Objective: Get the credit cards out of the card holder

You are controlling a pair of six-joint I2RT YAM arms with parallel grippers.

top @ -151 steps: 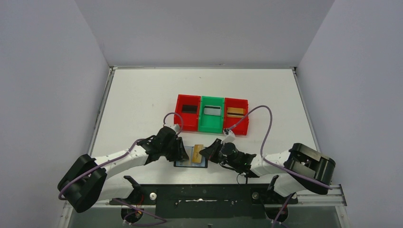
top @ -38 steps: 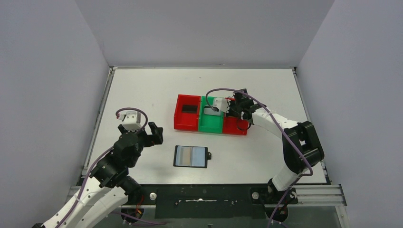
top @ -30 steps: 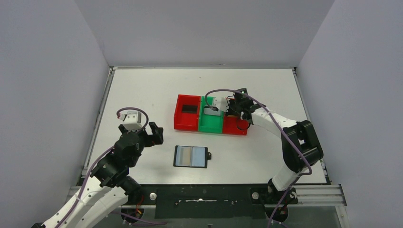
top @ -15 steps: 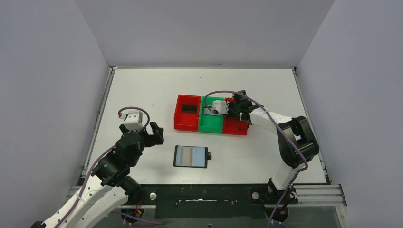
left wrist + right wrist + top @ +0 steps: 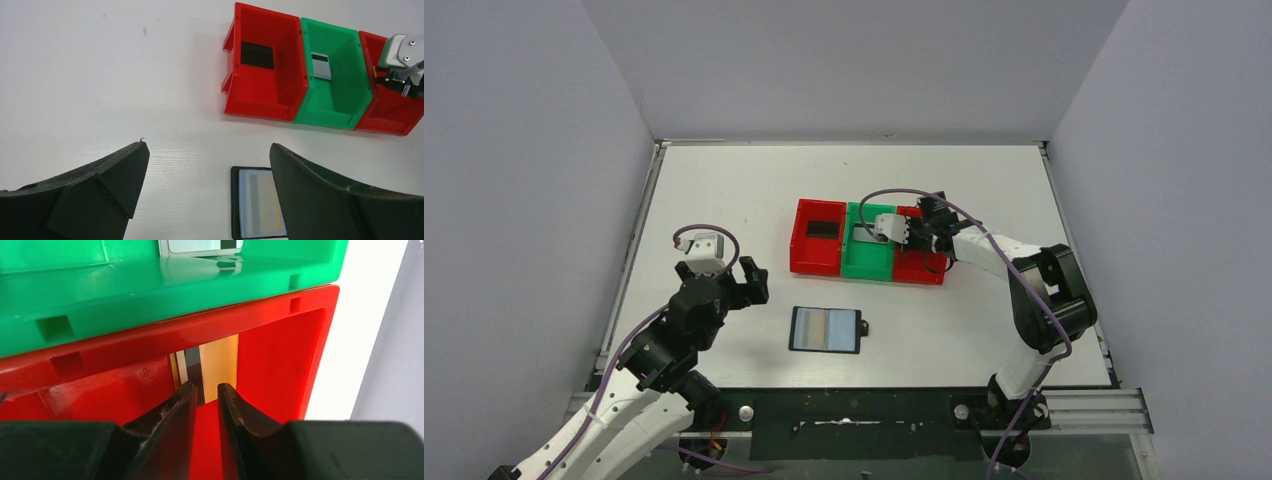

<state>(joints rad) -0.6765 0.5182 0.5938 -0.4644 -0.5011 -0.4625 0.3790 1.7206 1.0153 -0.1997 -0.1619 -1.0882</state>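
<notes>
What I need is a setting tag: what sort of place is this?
Probably a robot lab cell: blank grey walls enclose a white table, left arm and right arm bolted at its near edge.

Top camera overlooks the table; both wrist cameras face the trays, the right far nearer.

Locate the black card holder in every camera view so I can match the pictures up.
Top external: the card holder lies open just below the picture's centre, nearer the trays than the arm bases.
Left wrist: it is at the bottom edge, right of centre and partly hidden.
Right wrist: it is not in this picture.
Shared landmark: the green tray shows in all three views.
</notes>
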